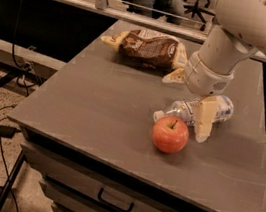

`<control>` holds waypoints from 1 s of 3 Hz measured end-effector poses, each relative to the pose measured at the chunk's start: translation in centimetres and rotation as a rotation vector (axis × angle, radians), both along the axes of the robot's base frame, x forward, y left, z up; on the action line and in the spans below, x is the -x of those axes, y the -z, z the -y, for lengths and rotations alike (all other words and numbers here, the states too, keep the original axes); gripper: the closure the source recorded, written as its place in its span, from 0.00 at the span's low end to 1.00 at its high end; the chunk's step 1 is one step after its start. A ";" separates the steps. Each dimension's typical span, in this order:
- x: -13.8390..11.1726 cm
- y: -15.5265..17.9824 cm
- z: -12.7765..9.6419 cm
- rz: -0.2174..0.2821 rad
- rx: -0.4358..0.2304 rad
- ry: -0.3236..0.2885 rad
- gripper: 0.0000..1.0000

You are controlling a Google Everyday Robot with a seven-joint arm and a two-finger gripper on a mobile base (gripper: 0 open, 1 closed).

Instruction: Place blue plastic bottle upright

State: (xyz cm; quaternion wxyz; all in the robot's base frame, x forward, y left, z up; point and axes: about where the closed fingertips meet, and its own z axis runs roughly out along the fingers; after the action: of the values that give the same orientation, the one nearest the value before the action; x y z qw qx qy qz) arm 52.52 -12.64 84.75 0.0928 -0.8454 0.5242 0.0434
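The blue plastic bottle (188, 110) lies on its side on the grey table (97, 107), its white cap (158, 116) pointing left toward the front. A red apple (170, 134) sits just in front of it, touching or nearly touching. My gripper (189, 99) hangs from the white arm (229, 48) directly over the bottle. One cream finger (204, 119) is down across the front of the bottle's middle, and the other (173, 77) is behind it. The fingers stand wider apart than the bottle, which lies between them.
A brown snack bag (150, 47) lies at the back of the table. The table's front edge with a drawer handle (115, 200) is below. A rail and a seated person are behind the table. Cables lie on the floor at the left.
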 end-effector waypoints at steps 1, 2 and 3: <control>-0.1 0.0 0.1 0.002 0.000 0.001 0.00; 0.1 0.5 0.2 0.008 0.031 0.005 0.00; 0.2 1.1 0.7 0.014 0.056 0.030 0.00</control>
State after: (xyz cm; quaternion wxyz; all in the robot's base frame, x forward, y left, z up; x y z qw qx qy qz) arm 52.34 -13.37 83.66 0.0735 -0.8400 0.5372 0.0216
